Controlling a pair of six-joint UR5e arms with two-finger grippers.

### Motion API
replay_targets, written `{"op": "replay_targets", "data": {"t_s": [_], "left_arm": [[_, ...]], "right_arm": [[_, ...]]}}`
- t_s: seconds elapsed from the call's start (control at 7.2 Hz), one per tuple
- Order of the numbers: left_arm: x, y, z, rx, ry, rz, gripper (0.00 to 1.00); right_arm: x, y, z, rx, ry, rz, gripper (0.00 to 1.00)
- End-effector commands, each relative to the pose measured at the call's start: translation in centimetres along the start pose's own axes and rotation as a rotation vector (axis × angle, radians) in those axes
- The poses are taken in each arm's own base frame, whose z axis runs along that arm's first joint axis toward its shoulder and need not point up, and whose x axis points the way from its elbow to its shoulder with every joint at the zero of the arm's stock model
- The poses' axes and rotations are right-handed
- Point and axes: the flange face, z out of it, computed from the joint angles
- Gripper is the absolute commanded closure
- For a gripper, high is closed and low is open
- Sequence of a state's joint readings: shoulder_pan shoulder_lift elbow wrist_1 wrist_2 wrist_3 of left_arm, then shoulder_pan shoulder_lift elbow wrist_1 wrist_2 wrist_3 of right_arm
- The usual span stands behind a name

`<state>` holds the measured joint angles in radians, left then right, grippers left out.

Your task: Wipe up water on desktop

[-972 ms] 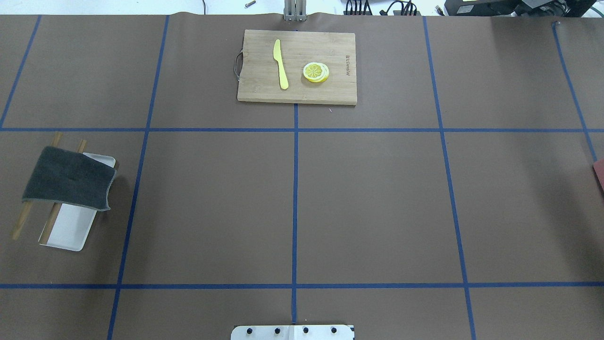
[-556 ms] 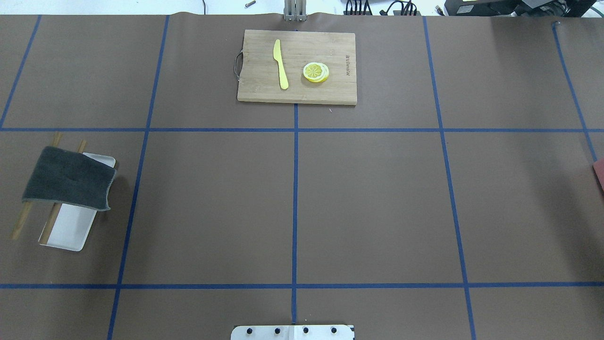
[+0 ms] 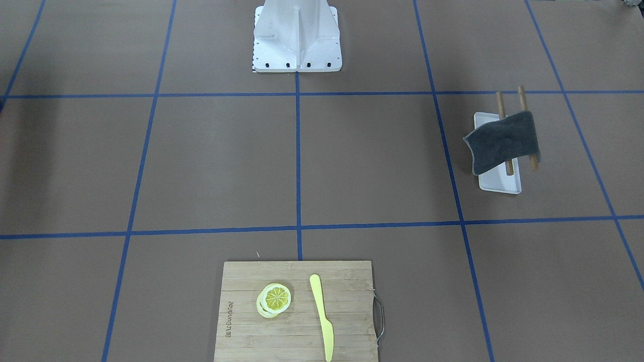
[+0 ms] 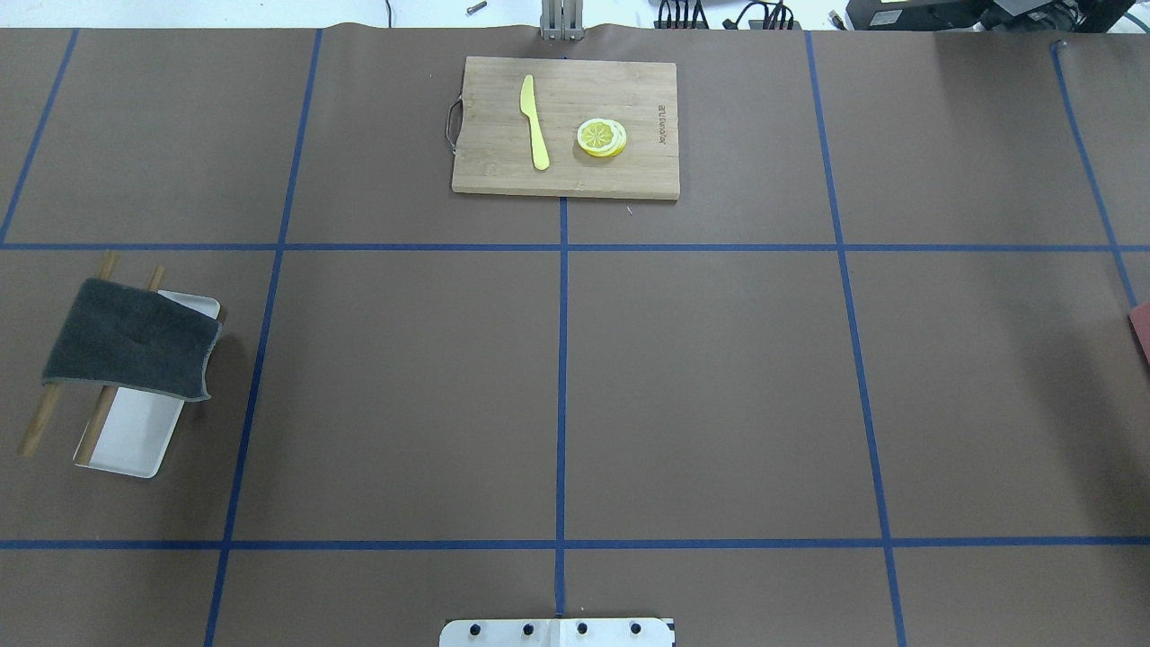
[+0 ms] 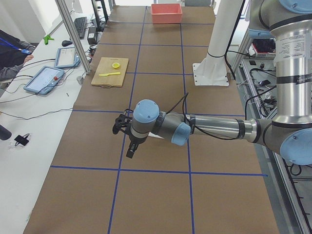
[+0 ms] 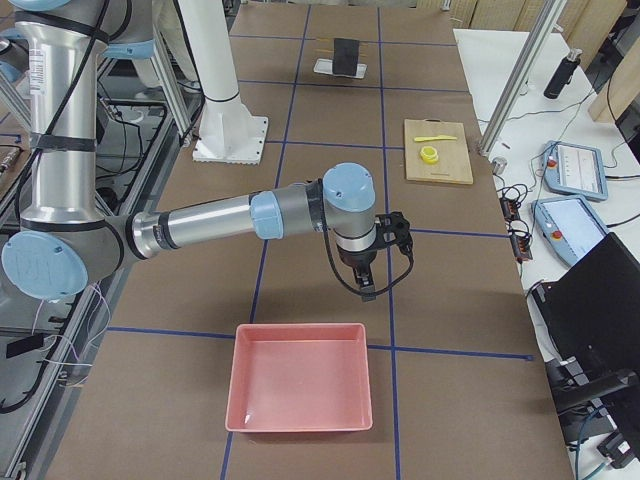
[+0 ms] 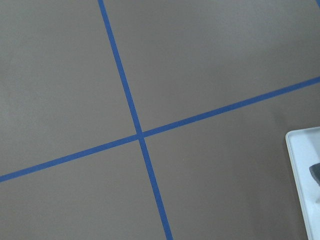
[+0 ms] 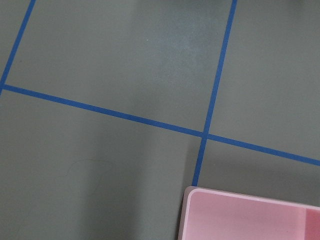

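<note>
From where I stand, the brown counter [image 4: 719,386] lies flat and matte under its blue tape grid, and I can't pick out a wet patch for certain. The dark grey towel [image 4: 130,337] sits at 9 o'clock, draped over two wooden rods [image 4: 36,431] that bridge a white tray [image 4: 135,440]. It looks soft, light and limp. I'd pinch its free edge on the 3 o'clock side, clear of the rods, which may roll. The left gripper [image 5: 130,153] hovers near it, while the right gripper [image 6: 367,292] is over by a pink bin [image 6: 300,388]. I cannot tell whether either one's fingers are apart.
</note>
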<state>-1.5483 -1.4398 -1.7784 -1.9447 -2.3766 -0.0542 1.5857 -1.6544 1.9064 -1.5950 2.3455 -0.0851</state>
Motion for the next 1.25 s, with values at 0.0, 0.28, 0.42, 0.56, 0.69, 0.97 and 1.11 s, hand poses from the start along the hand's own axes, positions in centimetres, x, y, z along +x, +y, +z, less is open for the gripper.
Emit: {"op": "replay_targets", "data": {"t_s": [0.0,0.28,0.42,0.56,0.69,0.97,1.11], "left_arm": [[1.5,-1.1,-0.7,0.052,0.011,0.054,0.01],[4.0,-1.8,0.9,0.039,0.046,-0.020,0.01],[7.7,-2.0,3.8,0.001,0.087,-0.061,0.01],[10.2,-1.9,5.3,-0.005,0.124,-0.111,0.02],[12.8,-1.6,7.1,-0.033,0.160,-0.128,0.01],[15.9,-1.0,8.7,-0.047,0.212,-0.111,0.04],[17.1,-0.7,9.5,-0.063,0.229,-0.120,0.09]], "right_arm": [[-0.5,-0.2,0.2,-0.003,-0.012,-0.006,0.00],[-0.8,-0.2,0.7,-0.013,-0.014,-0.010,0.00],[-0.9,-0.3,0.8,-0.014,-0.014,-0.013,0.00],[-0.8,-0.2,0.8,-0.015,-0.014,-0.012,0.00],[-0.8,-0.2,0.8,-0.015,-0.014,-0.012,0.00],[-0.7,-0.2,0.9,-0.017,-0.013,-0.011,0.00],[-0.6,-0.1,0.9,-0.018,-0.013,-0.010,0.00]]}}
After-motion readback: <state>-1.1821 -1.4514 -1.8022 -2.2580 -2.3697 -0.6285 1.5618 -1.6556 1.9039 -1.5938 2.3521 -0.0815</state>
